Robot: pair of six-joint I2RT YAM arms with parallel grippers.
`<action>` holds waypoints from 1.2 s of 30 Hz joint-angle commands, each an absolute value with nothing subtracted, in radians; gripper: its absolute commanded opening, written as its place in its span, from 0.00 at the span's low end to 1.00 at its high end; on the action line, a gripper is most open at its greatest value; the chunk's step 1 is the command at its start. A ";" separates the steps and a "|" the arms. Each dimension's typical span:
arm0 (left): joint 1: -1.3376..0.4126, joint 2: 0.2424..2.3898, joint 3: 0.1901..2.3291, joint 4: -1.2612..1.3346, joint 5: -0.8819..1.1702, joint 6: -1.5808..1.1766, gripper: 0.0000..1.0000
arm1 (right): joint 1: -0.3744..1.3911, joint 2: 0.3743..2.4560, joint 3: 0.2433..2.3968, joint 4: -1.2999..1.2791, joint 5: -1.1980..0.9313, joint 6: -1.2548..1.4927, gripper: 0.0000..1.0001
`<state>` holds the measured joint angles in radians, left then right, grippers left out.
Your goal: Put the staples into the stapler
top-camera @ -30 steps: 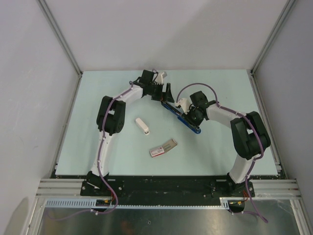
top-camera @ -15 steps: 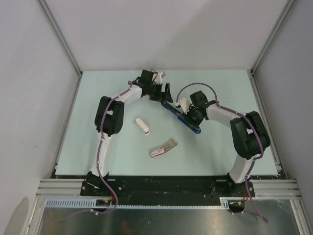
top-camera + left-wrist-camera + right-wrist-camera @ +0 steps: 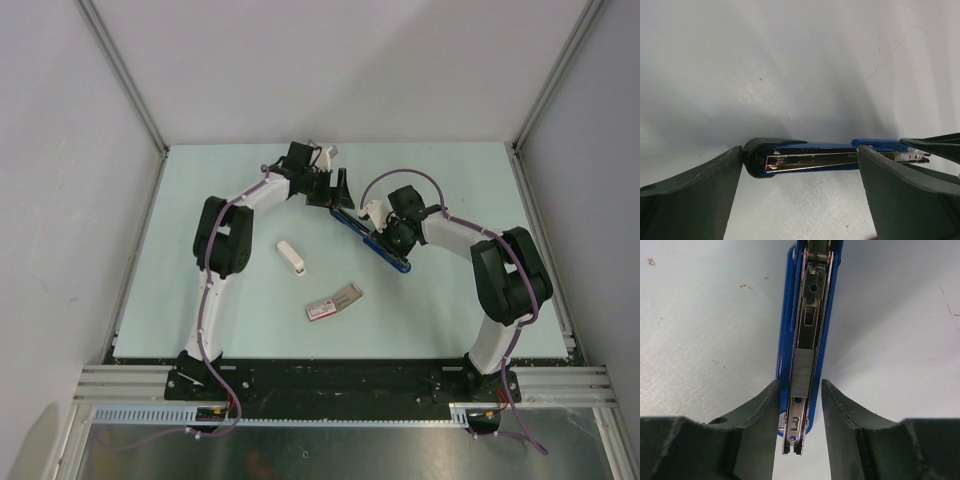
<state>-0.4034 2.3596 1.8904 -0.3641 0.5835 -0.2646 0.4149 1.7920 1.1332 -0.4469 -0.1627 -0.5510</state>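
The blue stapler (image 3: 397, 261) lies opened out flat at mid table, running diagonally. In the right wrist view its metal channel (image 3: 810, 315) faces up, and a silvery strip of staples (image 3: 802, 371) lies in it. My right gripper (image 3: 798, 385) straddles the channel's near end. Its left finger touches the blue edge and a gap shows at its right finger, so it holds nothing. My left gripper (image 3: 800, 156) stands wide open over the stapler's other half (image 3: 810, 159), which has a black end cap (image 3: 756, 157).
The pink-and-white staple box (image 3: 333, 302) lies nearer the arms with its grey tray slid out. A small white oblong piece (image 3: 291, 257) lies to the left of it. Grey walls enclose the table on three sides.
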 commanded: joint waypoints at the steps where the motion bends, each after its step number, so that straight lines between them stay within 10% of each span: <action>1: -0.418 2.259 1.901 -0.369 0.671 -0.315 0.99 | 0.411 1.839 1.139 -0.459 -0.135 -0.562 0.42; 36: -0.464 2.154 1.867 -0.369 0.742 -0.357 0.99 | 0.328 1.847 1.137 -0.428 -0.252 -0.516 0.40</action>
